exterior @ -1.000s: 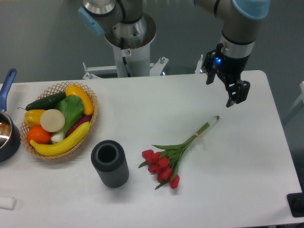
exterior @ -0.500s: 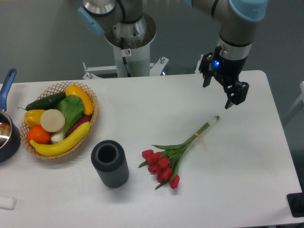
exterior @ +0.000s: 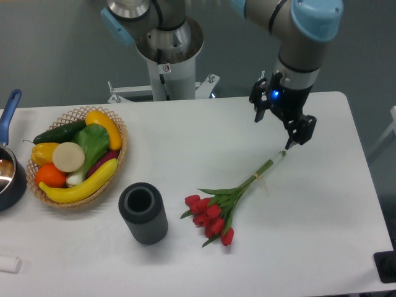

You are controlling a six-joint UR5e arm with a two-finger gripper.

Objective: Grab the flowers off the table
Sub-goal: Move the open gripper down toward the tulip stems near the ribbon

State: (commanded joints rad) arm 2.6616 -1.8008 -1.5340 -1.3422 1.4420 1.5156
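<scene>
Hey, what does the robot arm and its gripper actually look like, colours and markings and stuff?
The arm is built of grey metal tubes with light blue caps at the joints. Its wrist ends in a black two-finger gripper with a small blue light glowing on the side. The round grey base column carries a small label with red on it.

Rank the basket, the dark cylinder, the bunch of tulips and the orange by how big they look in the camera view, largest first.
1. basket and flowers: similar extent, too close to rank.
2. dark cylinder.
3. orange, partly hidden by the other produce.
</scene>
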